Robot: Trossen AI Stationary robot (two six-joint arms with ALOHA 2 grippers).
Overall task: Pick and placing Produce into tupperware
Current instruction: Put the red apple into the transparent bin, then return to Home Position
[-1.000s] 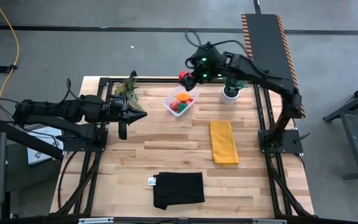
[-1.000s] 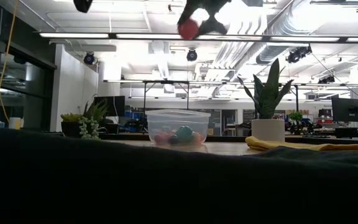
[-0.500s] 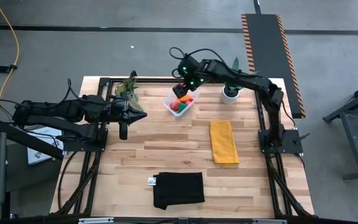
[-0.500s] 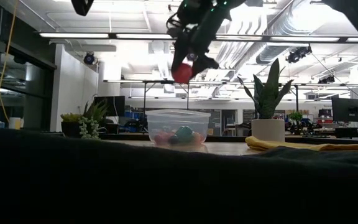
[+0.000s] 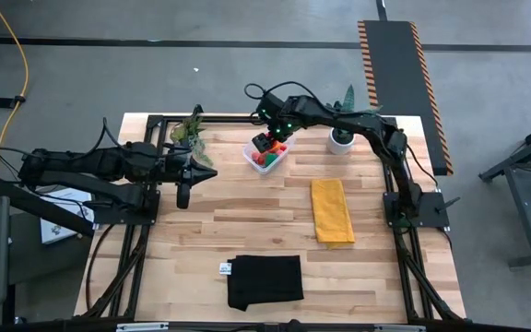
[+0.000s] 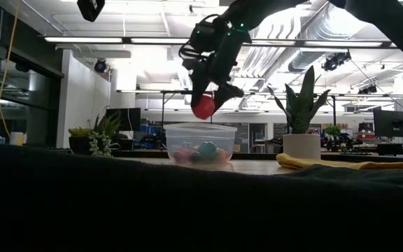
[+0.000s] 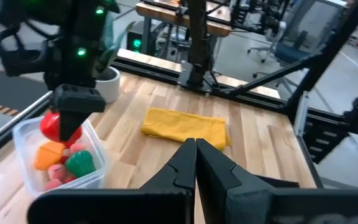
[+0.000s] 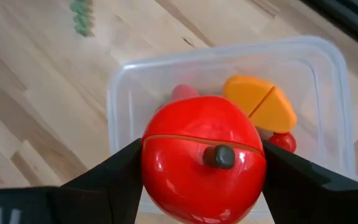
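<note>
The clear tupperware stands at the far middle of the table and holds several produce pieces: an orange one, a green one and small red and pink ones. My right gripper hangs just over the tub, shut on a round red produce piece with a dark stem knob. In the low view the red piece hovers slightly above the tub's rim. My left gripper waits shut over the table's left part, well above the wood. My right gripper pinches the red piece by its two opposite round sides between its two fingers. The fingers come from above, slanting down from the table's right side. The piece is lifted clear, right over the tub's opening.
A white pot with a tall plant stands right of the tub. A small green plant sits at the far left. A yellow cloth lies at the right and a black cloth near the front edge, with bare wood between.
My right gripper has come down and toward the table's left with the red piece, from high above the table to just over the tub's rim, tipping its fingers more steeply downward. Its hold stays the same.
</note>
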